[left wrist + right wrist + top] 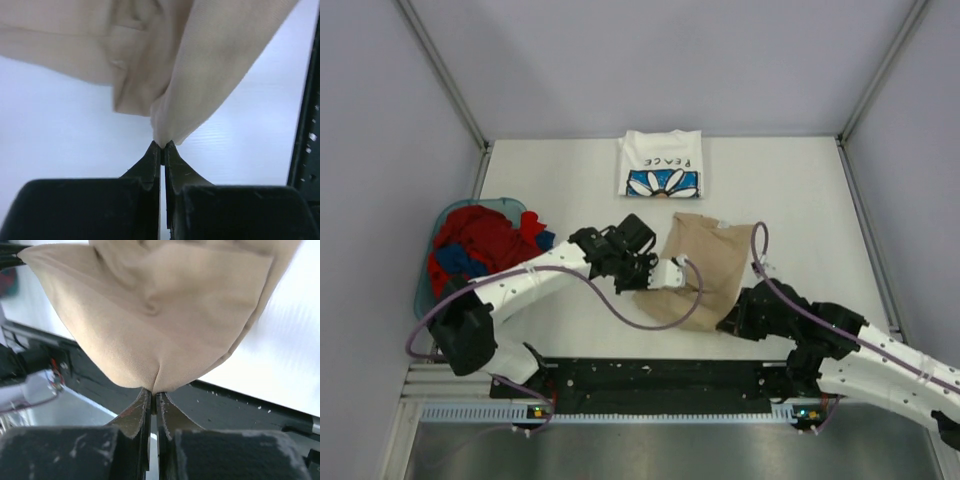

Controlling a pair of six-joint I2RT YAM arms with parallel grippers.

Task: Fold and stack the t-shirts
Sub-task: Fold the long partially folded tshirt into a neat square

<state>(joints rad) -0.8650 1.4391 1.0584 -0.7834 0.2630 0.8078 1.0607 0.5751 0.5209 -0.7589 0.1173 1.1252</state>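
t-shirts: one folded, one mid-fold, more waiting.
tan shirt (698, 265) hangs pinched between left gripper (163, 145) and right gripper (152, 391), both clenched on its hem; daisy shirt (662, 163) lies folded beyond them; red and blue shirts (480, 245) fill the basket (426, 285) left.

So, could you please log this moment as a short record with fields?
held item: tan t-shirt, pinched at two near edges
left gripper: shut on cloth
right gripper: shut on cloth
folded: daisy-print t-shirt, far side of table
waiting: red and blue shirts in teal basket
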